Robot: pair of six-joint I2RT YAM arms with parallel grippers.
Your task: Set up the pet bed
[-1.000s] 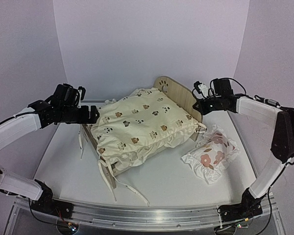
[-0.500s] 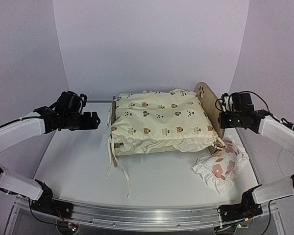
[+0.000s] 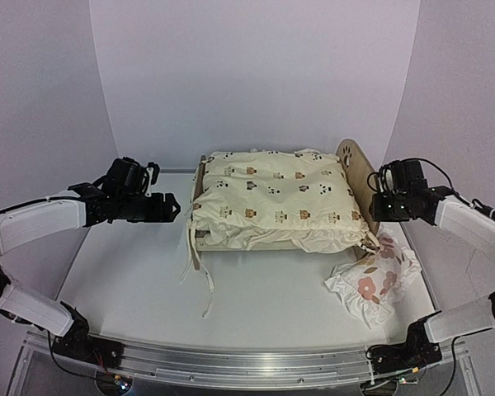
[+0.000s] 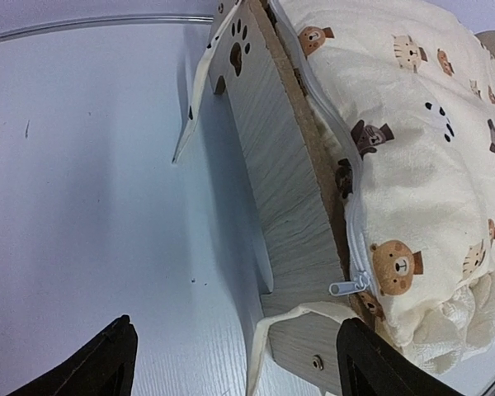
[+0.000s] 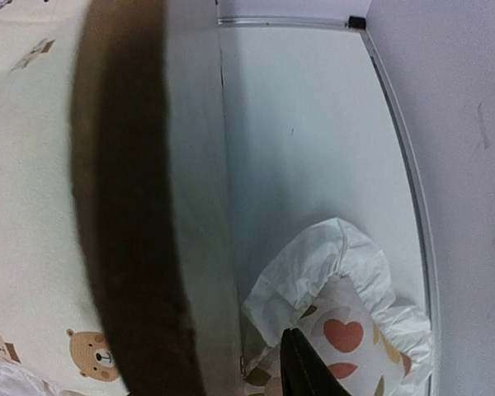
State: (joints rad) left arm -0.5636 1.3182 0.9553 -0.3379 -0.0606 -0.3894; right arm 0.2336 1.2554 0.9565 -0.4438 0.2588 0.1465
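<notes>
Wood of the pet bed (image 4: 272, 165) looks stiff, light; we would take its headboard (image 3: 351, 165) at 3 o'clock. Left gripper (image 3: 170, 208) wide, empty; right gripper (image 3: 374, 206) we cannot tell.

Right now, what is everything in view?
bed: one, light wood, mid-table, headboard at right.
cushion: one, cream with animal print, on the bed.
ties: several, cream, hanging at the bed's left end.
pillow: one, white with red-brown flowers, on the table right of the bed.
table: one, white, under everything.
left gripper: one, black, open, left of the bed.
right gripper: one, black, beside the headboard.
</notes>
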